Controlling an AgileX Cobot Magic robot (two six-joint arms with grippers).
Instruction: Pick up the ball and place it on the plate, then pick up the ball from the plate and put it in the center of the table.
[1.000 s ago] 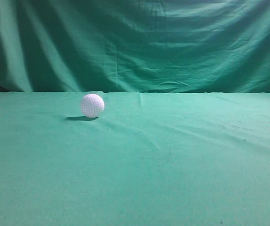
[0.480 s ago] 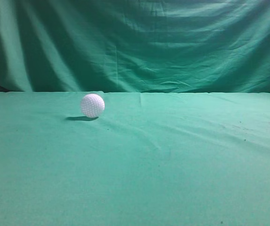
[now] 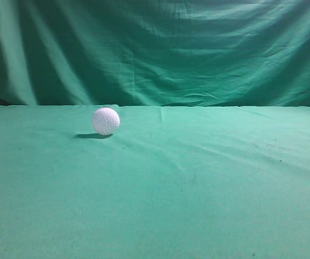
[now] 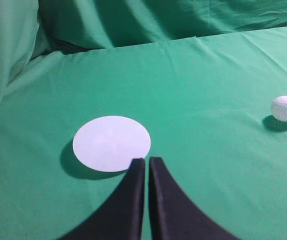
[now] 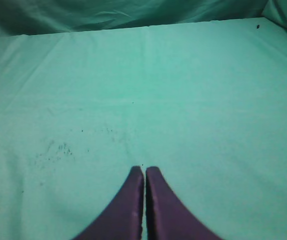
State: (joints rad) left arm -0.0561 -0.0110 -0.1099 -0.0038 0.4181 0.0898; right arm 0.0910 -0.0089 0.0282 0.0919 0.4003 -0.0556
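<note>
The white dimpled ball [image 3: 106, 121] rests on the green table [image 3: 187, 183], left of the middle and towards the back. It also shows in the left wrist view [image 4: 285, 108] at the far right. A round white plate [image 4: 111, 143] lies on the cloth just beyond my left gripper [image 4: 146, 160], which is shut and empty. The ball lies well to the right of that gripper. My right gripper [image 5: 144, 169] is shut and empty above bare cloth. Neither gripper nor the plate shows in the exterior view.
A draped green backdrop [image 3: 160, 48] hangs behind the table. In the left wrist view folded green cloth [image 4: 8, 55] rises at the left. Small dark specks [image 5: 58, 149] mark the cloth in the right wrist view.
</note>
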